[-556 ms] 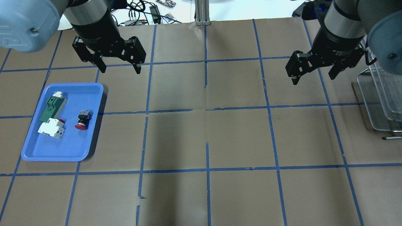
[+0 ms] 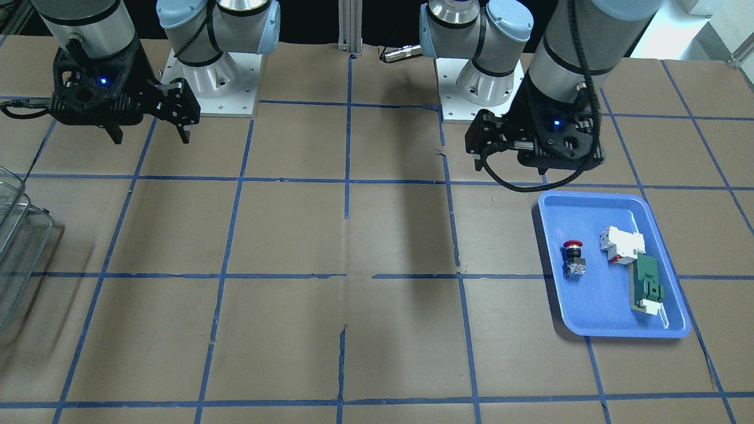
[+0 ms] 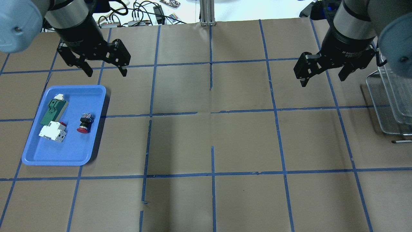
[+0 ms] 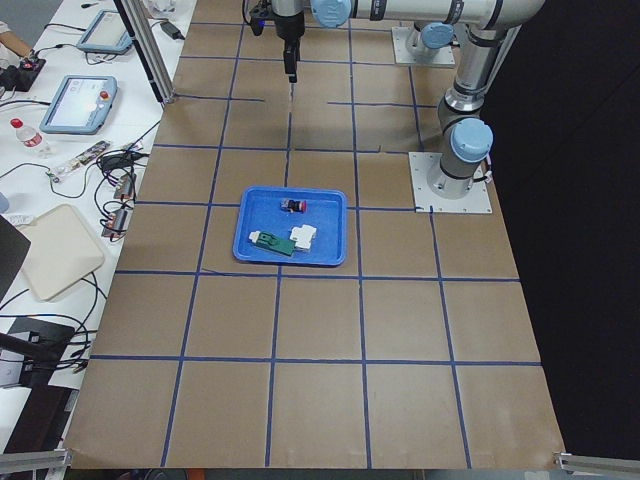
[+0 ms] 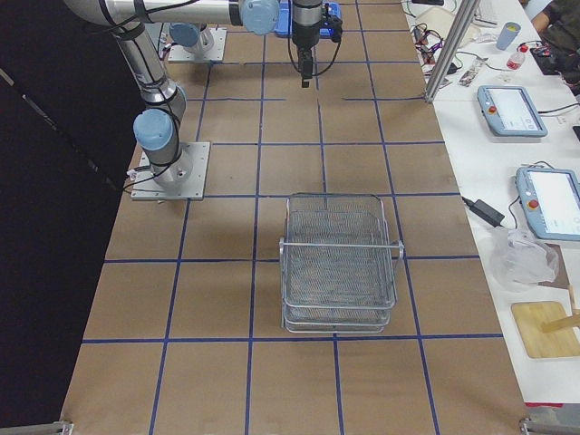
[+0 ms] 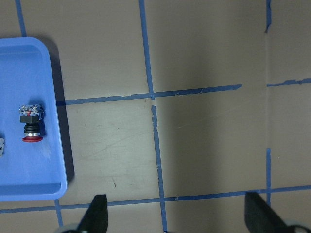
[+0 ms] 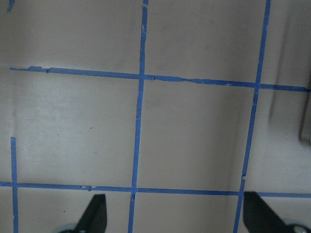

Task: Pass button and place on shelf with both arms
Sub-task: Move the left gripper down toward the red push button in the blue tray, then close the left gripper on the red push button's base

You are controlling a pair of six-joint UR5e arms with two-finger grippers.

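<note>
The button (image 3: pixel 84 123) lies on its side in the blue tray (image 3: pixel 64 160), red cap toward the front edge in the overhead view. It also shows in the front view (image 2: pixel 573 259), the left side view (image 4: pixel 291 205) and the left wrist view (image 6: pixel 30 124). My left gripper (image 3: pixel 105 71) is open and empty, hovering above the table just beyond the tray's back edge. My right gripper (image 3: pixel 322 80) is open and empty, hovering at the far right beside the shelf (image 3: pixel 386 109). The shelf is a clear wire basket rack, seen whole in the right side view (image 5: pixel 337 263).
A white-and-red breaker block (image 3: pixel 53 132) and a green-and-white flat part (image 3: pixel 53 111) lie in the tray beside the button. The table is brown paper with a blue tape grid. A metal post (image 3: pixel 207 13) stands at the back middle.
My left gripper has moved toward the overhead view's left and slightly back, still open. My right gripper has hardly moved. The button and tray are unchanged.
</note>
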